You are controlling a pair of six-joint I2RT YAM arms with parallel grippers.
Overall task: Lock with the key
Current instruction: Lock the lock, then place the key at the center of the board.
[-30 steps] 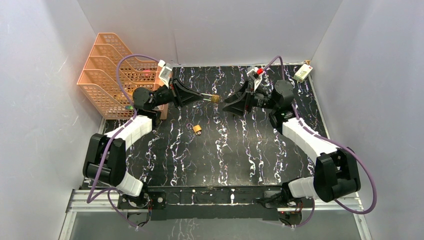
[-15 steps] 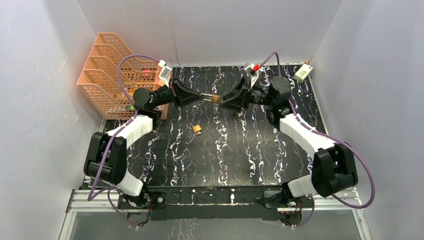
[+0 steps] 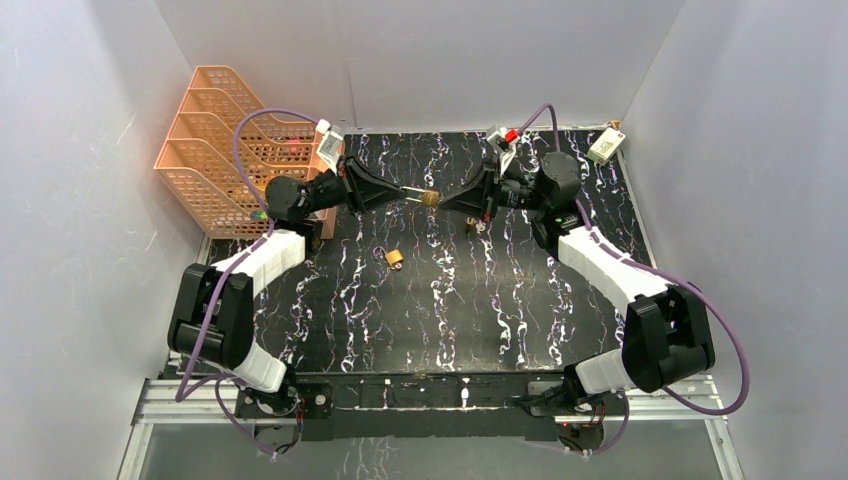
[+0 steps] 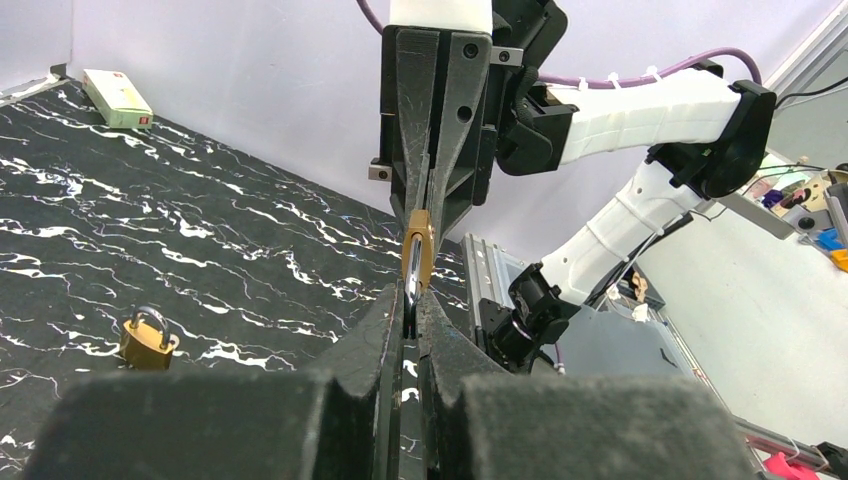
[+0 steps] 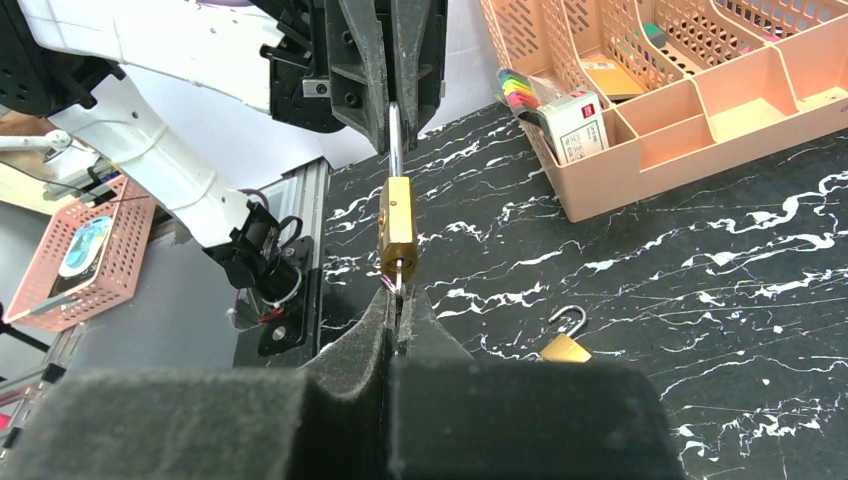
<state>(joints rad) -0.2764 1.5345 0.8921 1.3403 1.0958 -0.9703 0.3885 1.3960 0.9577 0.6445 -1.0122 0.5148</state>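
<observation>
From above, the padlock (image 3: 430,198) is only a brass speck hanging between the two tools, and I can't make out a key there at all. In the right wrist view, what I take to be the key (image 5: 398,283) is nearly all buried between the pressed-together fingers of the right tool (image 5: 398,297); only a sliver shows under the lock body. In the left wrist view, the padlock's near end vanishes into the left tool (image 4: 411,305). The spare padlock (image 5: 565,345) on the tabletop (image 5: 750,300) has its bottom hidden behind the right tool. The orange organizer (image 5: 700,110) runs off the top and right edges. The print on the small box (image 3: 605,147) is too small to read.
</observation>
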